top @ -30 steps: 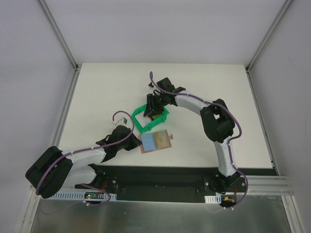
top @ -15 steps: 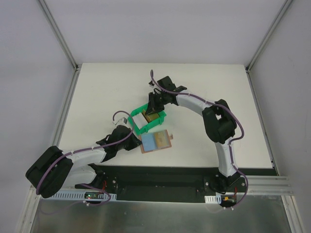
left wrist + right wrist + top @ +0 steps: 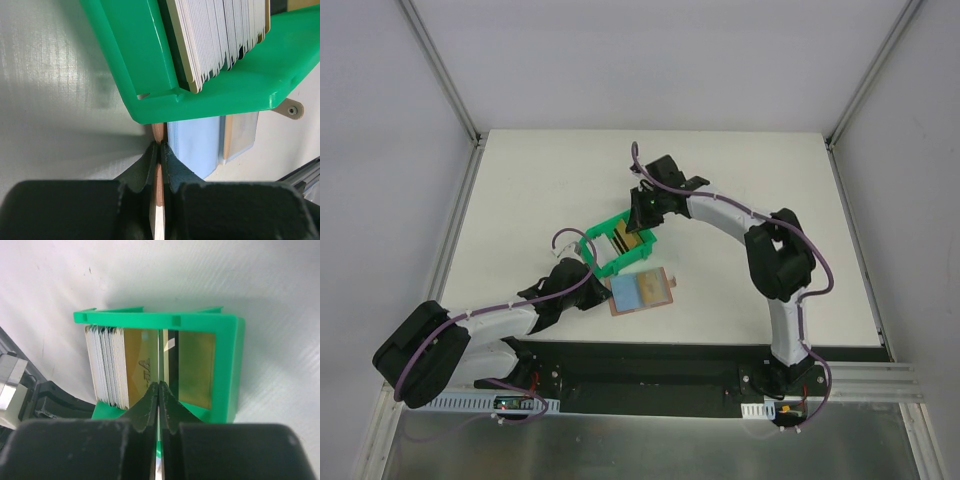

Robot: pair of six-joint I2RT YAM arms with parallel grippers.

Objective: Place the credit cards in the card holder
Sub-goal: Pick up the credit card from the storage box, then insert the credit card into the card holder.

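Over the green bin (image 3: 155, 318), your right gripper (image 3: 159, 386) is pressing its fingers together on a thin gold card (image 3: 159, 352). That card is standing upright and showing edge-on to the wrist camera, beside the other credit cards (image 3: 106, 367) filed in the bin. From those fingers the card holder (image 3: 642, 292) is lying toward the near edge of the table, almost straight back along your reach, just beside the bin's near corner. It is lying open and flat, its long axis running left to right with a slight tilt and its blue-grey pockets (image 3: 195, 150) facing up. Your left gripper (image 3: 160, 147) is pinching the holder's brown left edge, fingers closed hard on the leather, so the left arm is the nearer one and is doing the steadying. The right arm, I judge, is the one carrying. The coming move is turning on this: the card is standing on edge while the pockets are lying flat, so you are needing to bring it nearward and lay it over before it will slide in.
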